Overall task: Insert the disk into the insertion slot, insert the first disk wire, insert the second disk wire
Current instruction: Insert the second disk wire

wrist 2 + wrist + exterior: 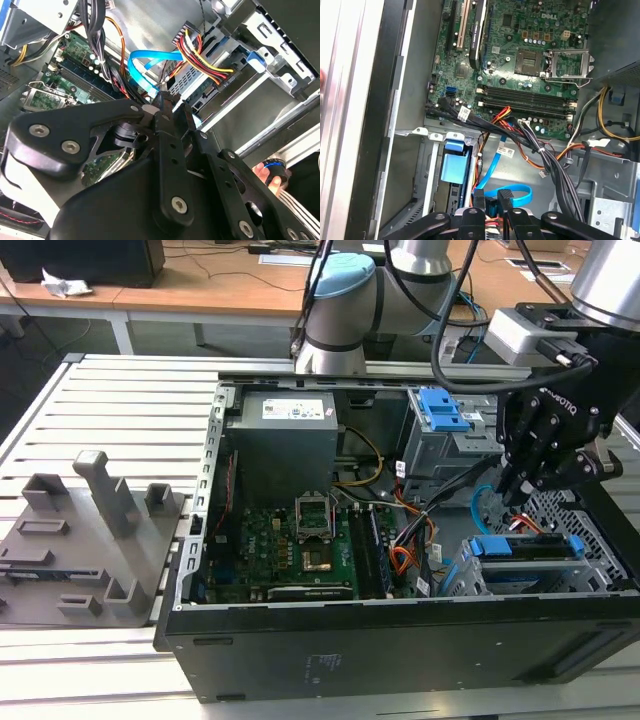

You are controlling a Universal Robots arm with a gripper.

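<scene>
Matte black claw (491,195), part open around the flat, looped, light-blue second disk wire (519,192).

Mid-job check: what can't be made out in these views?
Plug of the blue cable: second wrist view, behind the pincer.
Far end of the disk: exterior view, pincer in front.
How deep the disk sits in the slot: first wrist view, edge cuts it off.

even, bright room light throughout, soft shadow inside the computer case (400,640), mild glare on its bare metal.
</scene>
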